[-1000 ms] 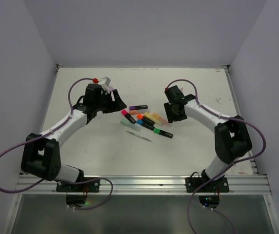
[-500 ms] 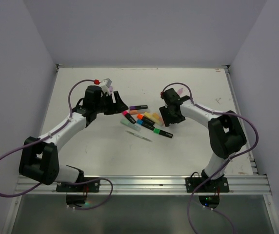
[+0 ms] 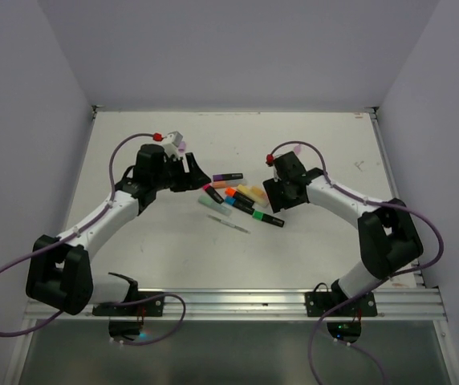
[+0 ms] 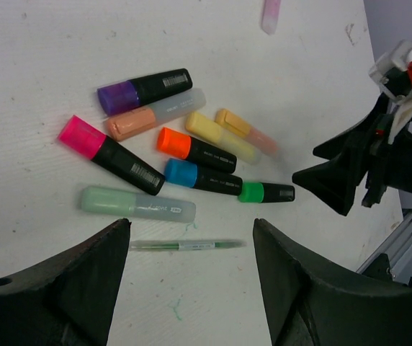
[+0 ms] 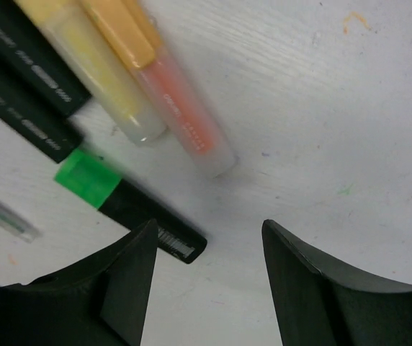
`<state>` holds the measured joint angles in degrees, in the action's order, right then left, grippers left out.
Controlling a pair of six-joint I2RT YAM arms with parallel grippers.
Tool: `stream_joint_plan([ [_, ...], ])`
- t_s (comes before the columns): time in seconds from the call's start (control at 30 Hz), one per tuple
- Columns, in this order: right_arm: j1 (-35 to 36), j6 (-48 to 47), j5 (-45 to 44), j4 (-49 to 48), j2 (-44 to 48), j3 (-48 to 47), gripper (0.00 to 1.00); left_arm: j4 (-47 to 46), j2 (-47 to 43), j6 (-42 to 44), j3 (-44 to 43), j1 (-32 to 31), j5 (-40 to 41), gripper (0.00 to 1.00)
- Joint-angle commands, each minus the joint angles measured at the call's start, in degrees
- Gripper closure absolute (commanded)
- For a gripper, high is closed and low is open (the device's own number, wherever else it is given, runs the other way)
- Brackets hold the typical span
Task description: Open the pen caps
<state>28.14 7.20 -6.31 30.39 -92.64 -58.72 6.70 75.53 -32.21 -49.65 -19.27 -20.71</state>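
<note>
Left tool [image 4: 190, 225] and right tool [image 5: 209, 225] both hover spread wide and empty above the pen caps [image 4: 118, 96], all seemingly seated on highlighters [image 4: 213, 182] mostly bunched on the tabletop [image 4: 40, 43] between the arms. Because the barrels lie touching, a closing tool could, I judge, catch two pens or roll the neighbours, and a weak hold on a barrel would drag the pen instead of freeing its cap. I count eleven highlighters: five black-barrelled (purple, pink, orange, blue, green caps), six pastel; plus one thin pen [image 4: 184, 246].

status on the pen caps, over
Left gripper open, empty, above the pens. Right gripper open, empty, beside green cap. Pen caps in the cluster on. Thin stick lies apart, not blocking.
</note>
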Motion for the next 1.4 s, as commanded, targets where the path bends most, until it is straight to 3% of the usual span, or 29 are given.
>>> stream_joint_plan([
  [0.0, 2.0, -1.5, 5.9, -1.7, 4.1, -0.8, 0.36, -2.9, -1.3, -0.1, 1.3, -0.3, -2.3, 0.28],
  [0.3, 4.7, -2.2, 10.3, -0.5, 1.3, -0.3, 0.34, -3.2, -2.6, -0.1, 2.6, -0.3, -2.9, 0.28],
  [0.7, 6.0, -0.2, 7.3, 0.5, -2.8, 1.9, 0.38, -1.7, -4.6, 0.7, 3.2, -0.3, -2.9, 0.27],
  [1.0, 10.2, 0.3, 6.5, -0.5, -4.0, 3.0, 0.57, -1.8, -5.6, 0.1, 3.6, -0.3, -3.2, 0.27],
  [1.23, 13.3, 2.4, 0.8, -0.2, -6.7, 2.5, 0.88, -1.5, -6.4, -0.1, 4.6, -0.3, -3.2, 0.27],
  [1.27, 13.8, 3.2, -0.6, -0.2, -6.1, 2.6, 0.99, -1.5, -6.9, -0.1, 4.8, -0.3, -3.1, 0.27],
  [1.37, 15.5, 4.6, -2.9, 0.4, -3.3, 3.1, 1.0, -1.2, -7.2, -0.5, 4.7, -0.3, -3.4, 0.27],
])
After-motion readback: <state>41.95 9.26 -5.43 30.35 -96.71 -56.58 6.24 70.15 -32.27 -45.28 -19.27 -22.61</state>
